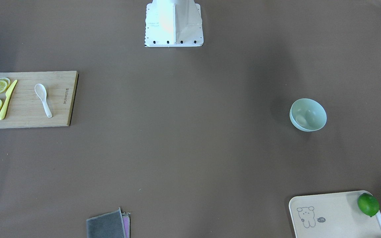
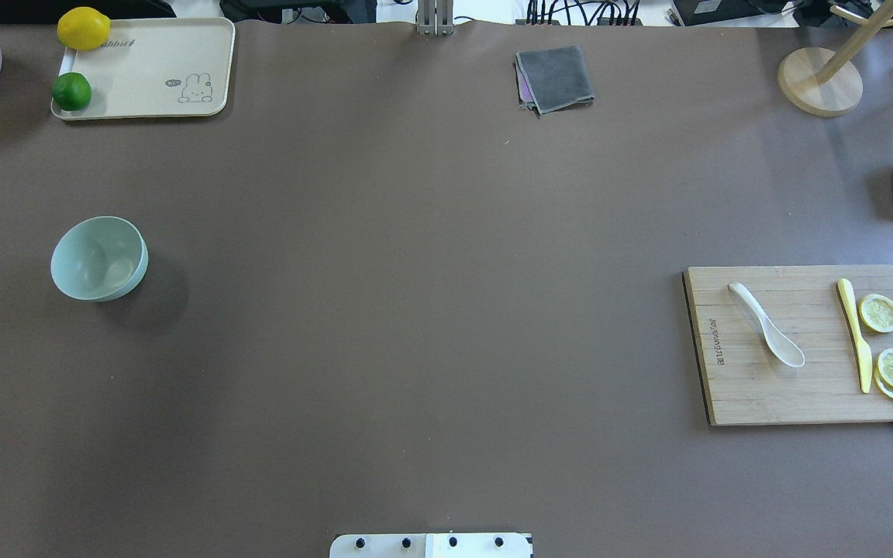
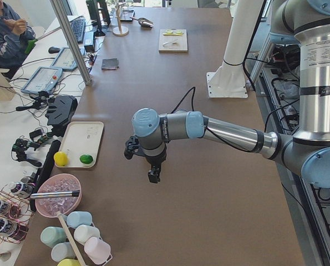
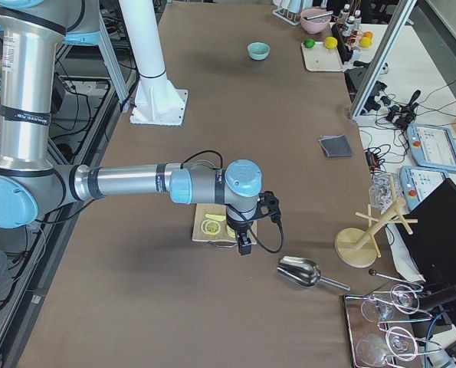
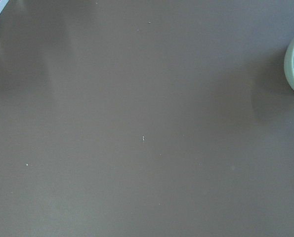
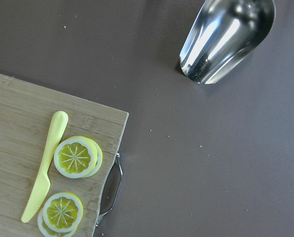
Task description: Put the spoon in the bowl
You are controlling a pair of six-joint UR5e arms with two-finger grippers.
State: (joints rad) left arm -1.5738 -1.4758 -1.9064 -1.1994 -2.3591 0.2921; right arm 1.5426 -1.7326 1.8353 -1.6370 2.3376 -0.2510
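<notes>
**A:** Where does the job stand?

**B:** Nothing of it is done, as far as I can judge. The spoon [image 2: 766,335] lies flat on the cutting board [image 2: 749,395] at the right of the worktop [image 2: 415,310]. Its scoop is toward the near side and its handle slants away to the far left. A yellow knife [image 2: 856,333] and some lemon slices [image 2: 880,313] share the board further right, apart from the spoon.

**A:** And the bowl?

**B:** The bowl [image 2: 98,258] stands upright on the left, well apart from the board. I can make out nothing in it but glints.

**A:** Has either arm got hold of the spoon?

**B:** No, it lies free. The right pincer [image 4: 244,245] hangs above the board's outer end, by the lemon slices. Its wrist camera shows the knife, the slices and a metal scoop [image 6: 226,39], but not the spoon. The left pincer [image 3: 153,176] hangs over bare worktop, with the bowl's rim just at the edge of its wrist view. Both pincers show only in the side cameras, so I cannot tell whether their jaws are wide or narrow.

**A:** So what is left?

**B:** All of it, I'd say: reach the spoon, grip it, carry it across the worktop and set it in the bowl. The board sits on the right arm's side and the bowl far to the left, so a long carry or a hand-over seems likely.
</notes>
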